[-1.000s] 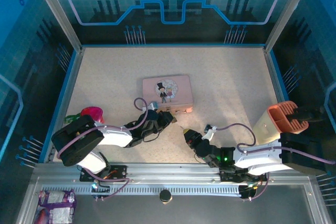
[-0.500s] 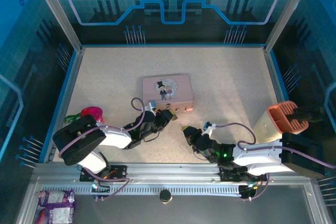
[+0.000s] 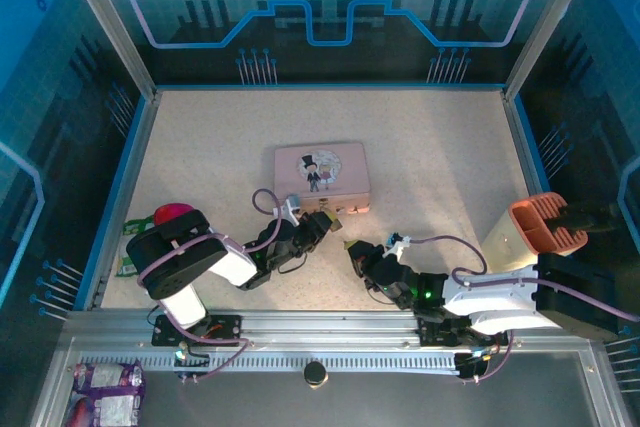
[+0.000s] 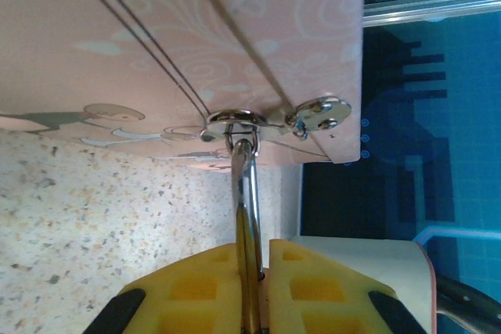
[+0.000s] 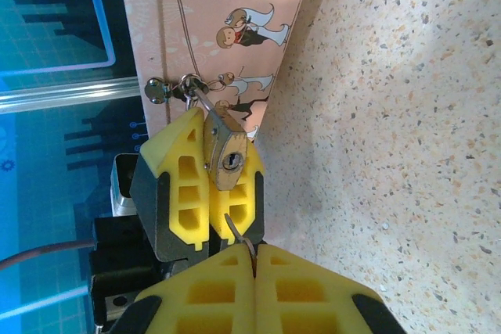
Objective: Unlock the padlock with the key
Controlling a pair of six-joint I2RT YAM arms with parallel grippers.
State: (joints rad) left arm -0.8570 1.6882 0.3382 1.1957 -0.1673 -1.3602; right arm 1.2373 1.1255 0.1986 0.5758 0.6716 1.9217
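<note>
The padlock [image 5: 225, 154] has a brass body and a silver shackle hooked through the hasp [image 4: 235, 124] on the front of the pink tin [image 3: 322, 175]. My left gripper [image 4: 252, 254] is shut on the padlock [image 4: 249, 209], seen edge-on between its yellow pads. In the top view this gripper [image 3: 322, 225] sits just in front of the tin. My right gripper [image 5: 254, 249] is shut on the slim metal key [image 5: 241, 231]. The key tip points up toward the keyhole and stops a short way below it, apart from it. From above, the right gripper [image 3: 354, 248] is close to the right of the padlock [image 3: 336, 217].
A red object [image 3: 173, 215] with green packaging lies at the table's left edge. A white and orange holder [image 3: 538, 229] stands at the right edge. A snack bag [image 3: 105, 383] lies outside the frame at the bottom left. Open table stretches behind the tin.
The right gripper has stayed almost in place with the key, close to the padlock. The left arm's body has swung to the right while its gripper stays shut on the padlock.
</note>
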